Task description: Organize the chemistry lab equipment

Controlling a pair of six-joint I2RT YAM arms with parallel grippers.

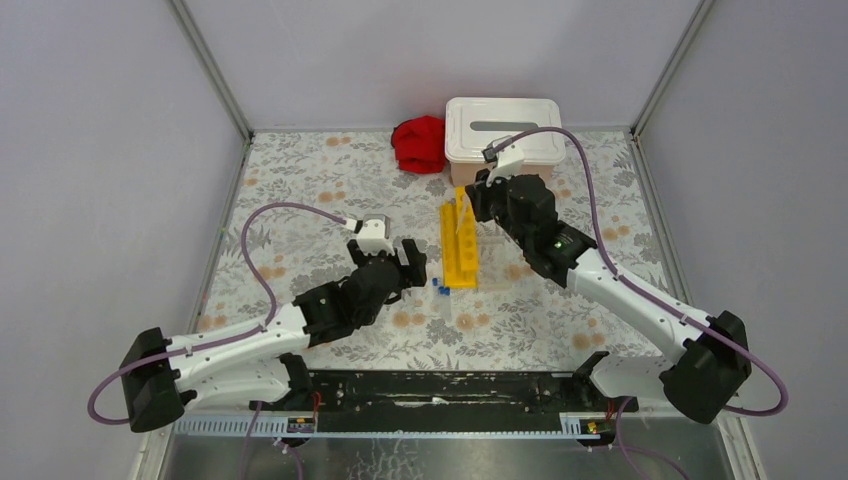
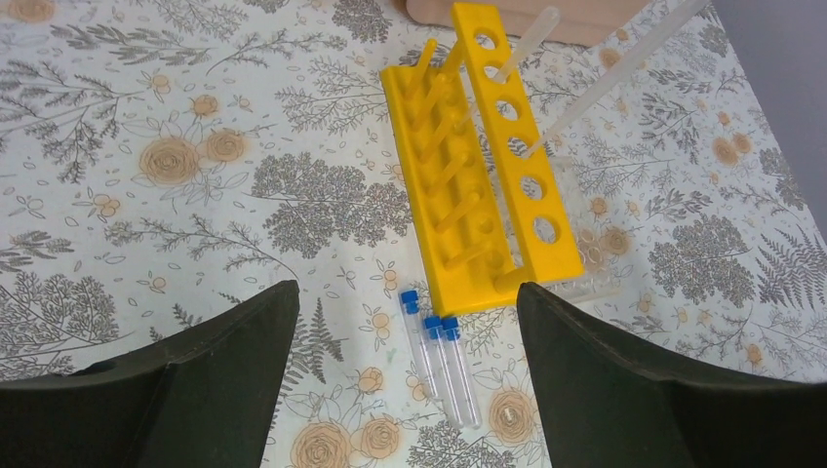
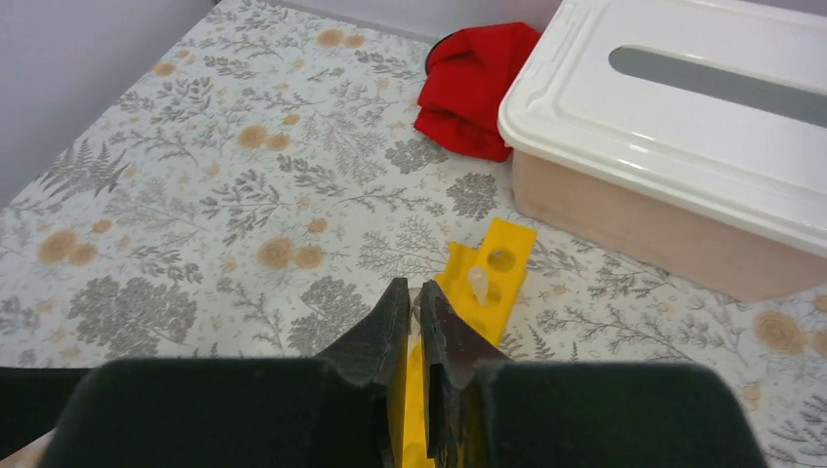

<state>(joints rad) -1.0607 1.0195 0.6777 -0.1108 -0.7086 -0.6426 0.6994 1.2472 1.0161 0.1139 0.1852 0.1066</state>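
Left end effector (image 2: 403, 290): spread wide, empty, hovering to the left of the three blue-capped tubes (image 2: 444, 361). They lie side by side on the desk (image 2: 146, 97), just off the near end of the yellow rack (image 2: 525, 168).

Right end effector (image 3: 413, 291): fingers almost pressed together, only a thin slit. It sits over the rack's far end; it's pinching a clear tube.

Rack lies mid-desk, long axis near-to-far. One clear tube leans out of a far hole; another is held by the right end effector. Bin (image 3: 624, 210), white lid on, is at the far edge just beyond the rack, with a red cloth (image 3: 473, 83) to its left. Tongs not seen.

Handling guess:
- Blue-capped tubes look light, stiff, slick and round, so they may roll or squirt out of the pads.
- They touch each other, so take an outer one, across the body just below the cap, light squeeze.
- Rack looks rigid and light and will likely slide if bumped.
- Holes look snug, so go in vertical.
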